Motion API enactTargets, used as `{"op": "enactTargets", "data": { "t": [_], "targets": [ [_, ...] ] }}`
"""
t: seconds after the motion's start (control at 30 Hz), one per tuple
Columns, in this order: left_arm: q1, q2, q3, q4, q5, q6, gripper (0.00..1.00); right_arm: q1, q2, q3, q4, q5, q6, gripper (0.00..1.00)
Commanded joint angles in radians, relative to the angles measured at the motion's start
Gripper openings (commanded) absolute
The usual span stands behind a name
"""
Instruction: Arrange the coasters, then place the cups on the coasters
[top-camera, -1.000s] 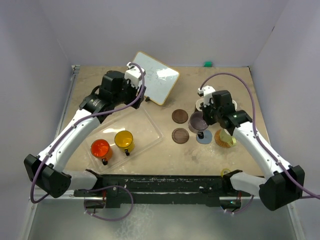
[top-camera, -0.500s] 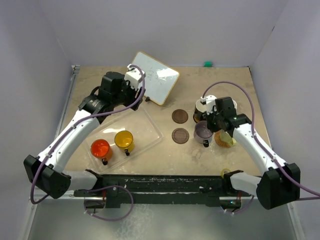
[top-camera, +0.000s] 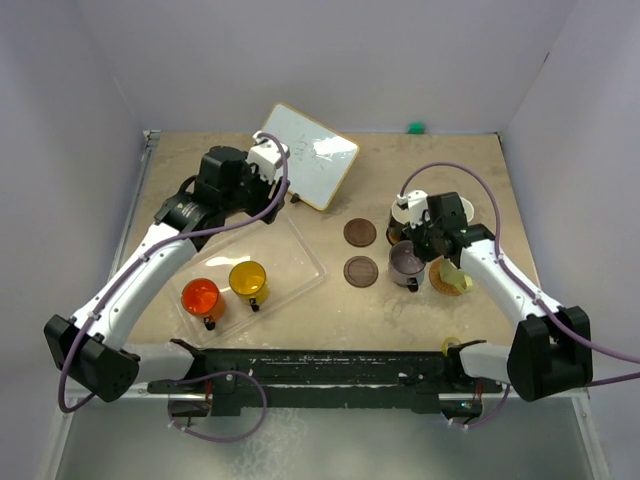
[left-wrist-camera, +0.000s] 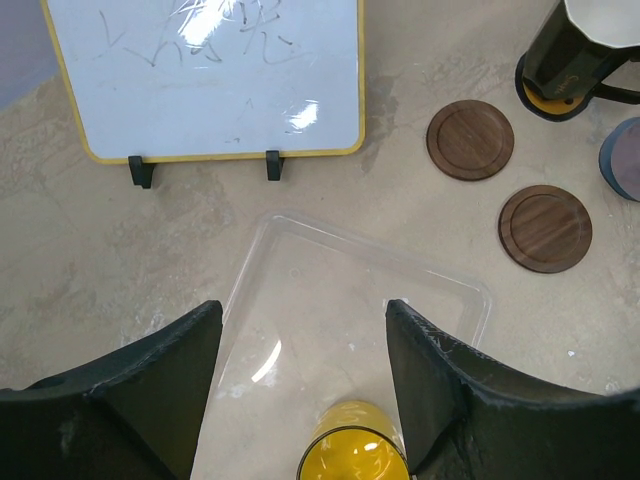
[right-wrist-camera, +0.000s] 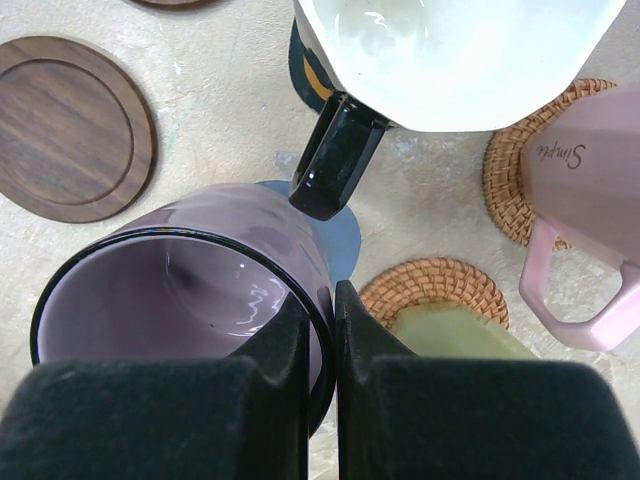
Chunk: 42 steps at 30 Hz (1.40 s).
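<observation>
Mauve-grey glazed mug (right-wrist-camera: 200, 270) was at the right of the table, over the blue-grey round coaster (right-wrist-camera: 345, 240), just beside the black mug with white interior (right-wrist-camera: 335, 160). Whether its base was seated could not be told. The right gripper (right-wrist-camera: 322, 305) was clamped on its rim wall.

Step in hand, by judgement: setting this cup down. The next move calls for a level seat, then release and a lift clear of the black handle.

Two dark brown wooden coasters (left-wrist-camera: 470, 140) (left-wrist-camera: 545, 228) lay bare. The yellow mug (top-camera: 248, 278) and orange-red mug (top-camera: 201, 296) stood in the clear plastic tray (top-camera: 290, 250) at left. The left gripper (left-wrist-camera: 300, 310) hovered above it, jaws wide, empty.
</observation>
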<state>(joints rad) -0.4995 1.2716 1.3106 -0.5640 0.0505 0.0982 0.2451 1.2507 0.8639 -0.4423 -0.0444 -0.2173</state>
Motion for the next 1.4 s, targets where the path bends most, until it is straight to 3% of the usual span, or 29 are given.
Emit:
{"op": "enactTargets", "data": {
  "t": [0.0, 1.37],
  "targets": [
    [0.007, -0.036, -0.003, 0.029, 0.022, 0.014, 0.64, -0.011, 0.007, 0.013, 0.072, -0.013, -0.033, 0.0],
    [0.015, -0.057, -0.051, 0.064, 0.045, 0.016, 0.65, -0.059, 0.094, -0.004, 0.087, -0.049, -0.047, 0.01]
  ]
}}
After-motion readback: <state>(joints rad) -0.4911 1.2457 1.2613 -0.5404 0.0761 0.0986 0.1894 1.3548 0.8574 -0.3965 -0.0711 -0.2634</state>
